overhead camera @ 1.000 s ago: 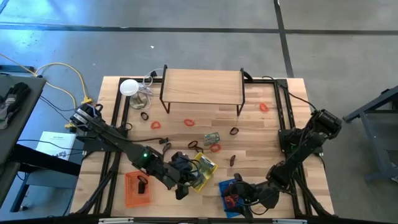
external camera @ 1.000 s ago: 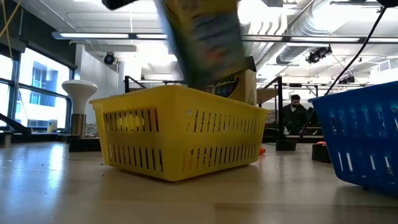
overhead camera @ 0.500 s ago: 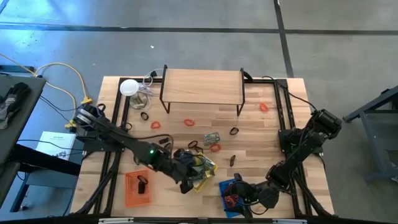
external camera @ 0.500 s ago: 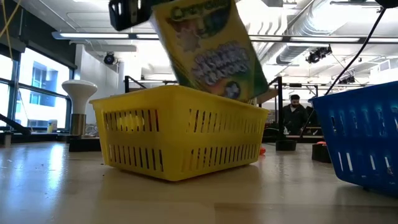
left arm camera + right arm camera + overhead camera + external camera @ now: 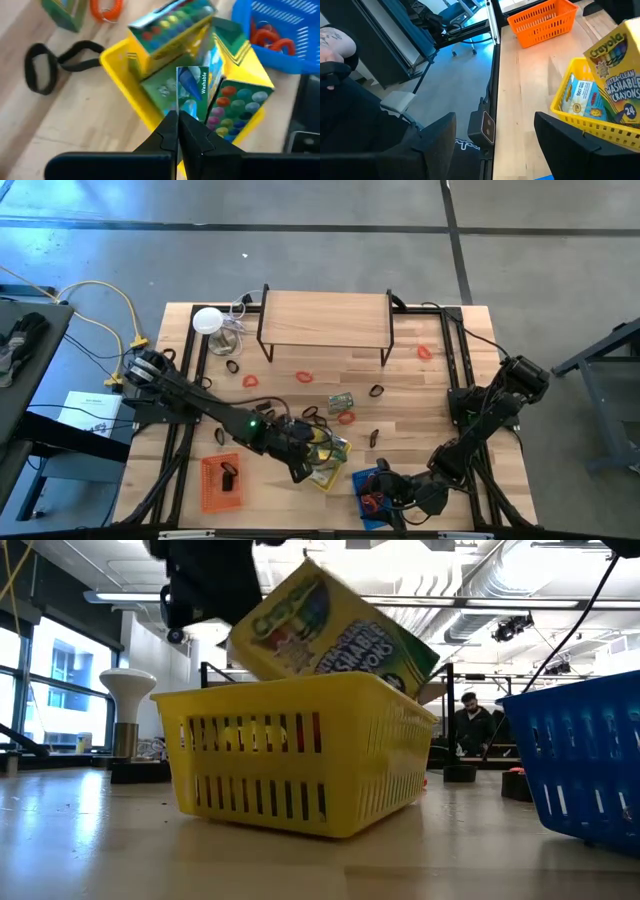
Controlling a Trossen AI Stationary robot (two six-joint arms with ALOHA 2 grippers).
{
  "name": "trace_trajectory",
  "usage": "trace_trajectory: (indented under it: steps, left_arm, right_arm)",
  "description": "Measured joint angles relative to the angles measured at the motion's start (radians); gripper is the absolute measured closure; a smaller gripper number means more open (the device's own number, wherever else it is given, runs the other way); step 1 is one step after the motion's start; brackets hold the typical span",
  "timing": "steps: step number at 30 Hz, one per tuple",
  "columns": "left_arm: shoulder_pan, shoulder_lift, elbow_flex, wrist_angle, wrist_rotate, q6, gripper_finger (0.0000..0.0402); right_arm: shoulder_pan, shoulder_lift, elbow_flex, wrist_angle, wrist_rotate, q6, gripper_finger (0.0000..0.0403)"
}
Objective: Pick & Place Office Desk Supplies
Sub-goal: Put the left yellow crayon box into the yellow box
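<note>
Left gripper [image 5: 178,131] clenched on a crayon box [image 5: 330,628], which is tilted and partly inside the yellow basket [image 5: 290,755]. Right gripper [image 5: 385,490] released, fingers spread, over the blue basket [image 5: 362,480] just beside the yellow one. Red bands [image 5: 303,376] and black clips [image 5: 376,391] lie scattered on the bench [image 5: 420,410] beyond the yellow basket.
</note>
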Motion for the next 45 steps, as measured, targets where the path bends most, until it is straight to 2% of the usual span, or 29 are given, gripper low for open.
trace_trajectory:
  steps: [4, 10, 17, 20, 25, 31, 34, 38, 45]
  left_arm:
    - [0.012, 0.0, 0.0, -0.029, -0.021, 0.051, 0.0401]
    - [0.023, 0.0, 0.0, -0.024, -0.071, 0.263, 0.0401]
    - [0.021, 0.063, 0.0, 0.039, -0.066, 0.288, 0.0401]
    - [0.015, 0.081, 0.0, 0.083, -0.07, 0.279, 0.0401]
    - [-0.004, 0.082, -0.001, 0.082, -0.071, 0.095, 0.0401]
    - [-0.032, 0.082, -0.001, 0.071, -0.089, -0.012, 0.0401]
    - [-0.051, 0.076, -0.001, 0.052, -0.177, -0.026, 0.0401]
    - [-0.08, 0.071, -0.001, 0.031, -0.348, -0.023, 0.0401]
    - [-0.121, 0.072, -0.023, 0.051, -0.548, -0.054, 0.0401]
  right_arm:
    - [0.0, 0.0, 0.0, -0.001, 0.0, 0.0, 0.0147]
    - [0.0, 0.0, 0.0, -0.001, 0.0, 0.0, 0.0147]
    - [-0.001, 0.0, 0.0, -0.008, 0.001, 0.0, 0.0147]
    - [-0.001, 0.0, 0.0, -0.013, 0.001, 0.004, 0.0147]
    - [-0.001, 0.0, 0.0, -0.015, 0.001, 0.008, 0.0147]
    - [-0.001, 0.0, 0.0, -0.016, 0.016, 0.009, 0.0147]
    - [0.0, 0.0, 0.0, -0.016, 0.018, 0.012, 0.0147]
    - [0.0, 0.0, 0.0, -0.016, 0.019, 0.012, 0.0147]
    - [0.0, 0.0, 0.0, -0.016, 0.019, 0.012, 0.0147]
